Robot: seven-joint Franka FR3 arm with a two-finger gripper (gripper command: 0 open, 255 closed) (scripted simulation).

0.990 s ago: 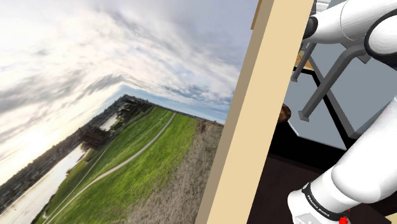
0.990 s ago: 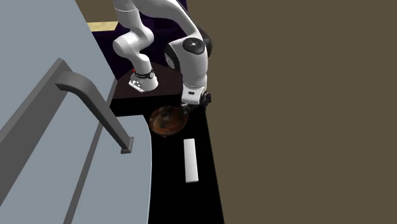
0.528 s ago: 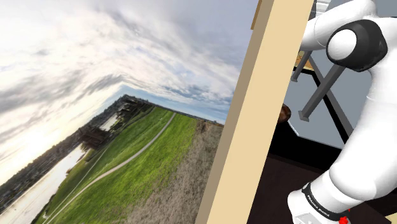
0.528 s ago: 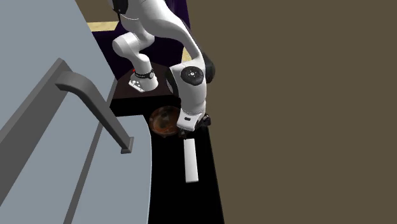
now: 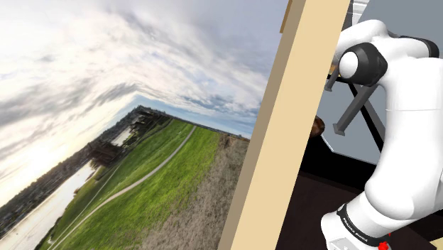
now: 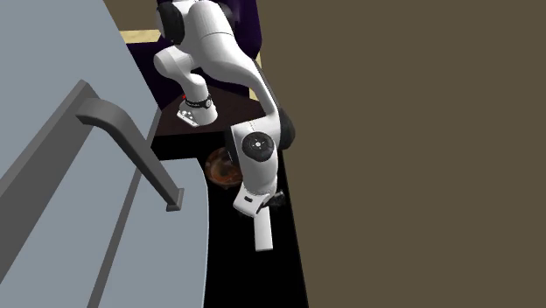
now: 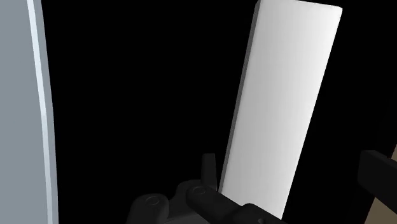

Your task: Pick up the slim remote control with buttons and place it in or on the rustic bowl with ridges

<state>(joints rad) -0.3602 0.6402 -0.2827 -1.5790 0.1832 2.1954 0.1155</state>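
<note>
A: Entry one, the remote?
B: Remote [image 6: 262,234]: slim white slab, no buttons drawn. Lies flat on the black surface [image 6: 249,284], roughly midway between its long edges. Not lifted.
A: Entry two, the fingers?
B: Fingers [image 7: 208,169]: black, spread apart, set either side of the remote's end farther from the bowl. One sits just beside the slab's long side; the other stands well clear. The slab runs slightly askew between them.
A: Entry three, the bowl?
B: Bowl [image 6: 219,169]: brown, on the same surface towards the end by the stand, near the remote, partly behind the arm [image 6: 255,147].
A: Hazards?
B: Likely three. Uneven closing could shove or twist the slab. A grip at one end could let the long slab droop and slip. Descending too far could jam the tips on the surface, the slab being so thin.
</note>
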